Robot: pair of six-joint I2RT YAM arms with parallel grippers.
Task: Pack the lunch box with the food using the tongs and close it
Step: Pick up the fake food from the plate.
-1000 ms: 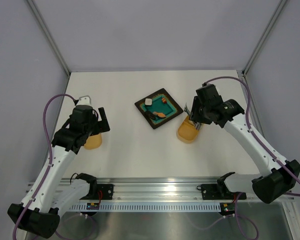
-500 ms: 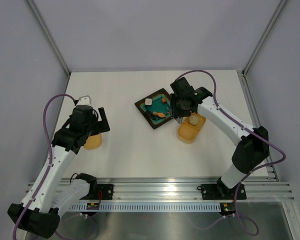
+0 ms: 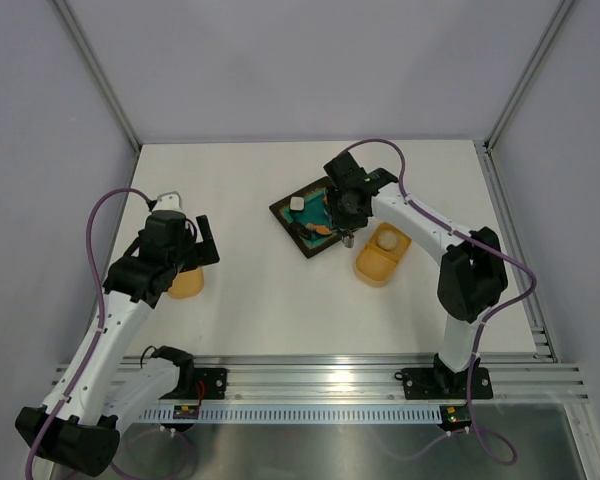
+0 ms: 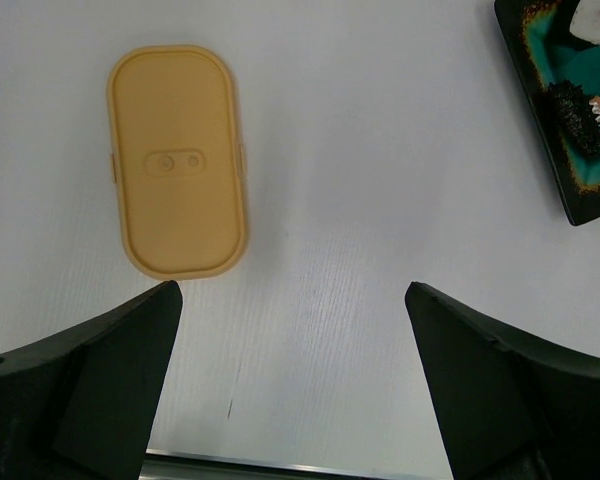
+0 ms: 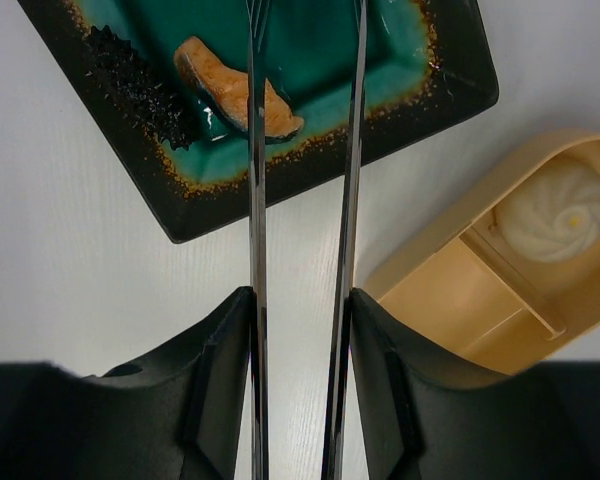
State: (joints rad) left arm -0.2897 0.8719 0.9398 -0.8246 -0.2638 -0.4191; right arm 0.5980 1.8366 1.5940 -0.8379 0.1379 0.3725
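Right gripper (image 5: pixel 300 300), pinching the tongs (image 5: pixel 255 150), has swung off the lunch box (image 5: pixel 450 300) and back over the plate (image 5: pixel 180 215): one drop done, next pick due. The lunch box sits open just beside the plate, with the beige ball (image 5: pixel 560 208) in one compartment. The other compartment looks empty, though it is only partly in view.

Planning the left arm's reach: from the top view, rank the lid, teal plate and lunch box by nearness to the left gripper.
1. lid, right by the left gripper.
2. teal plate, farther right, toward the middle.
3. lunch box, beyond the plate, rightmost.
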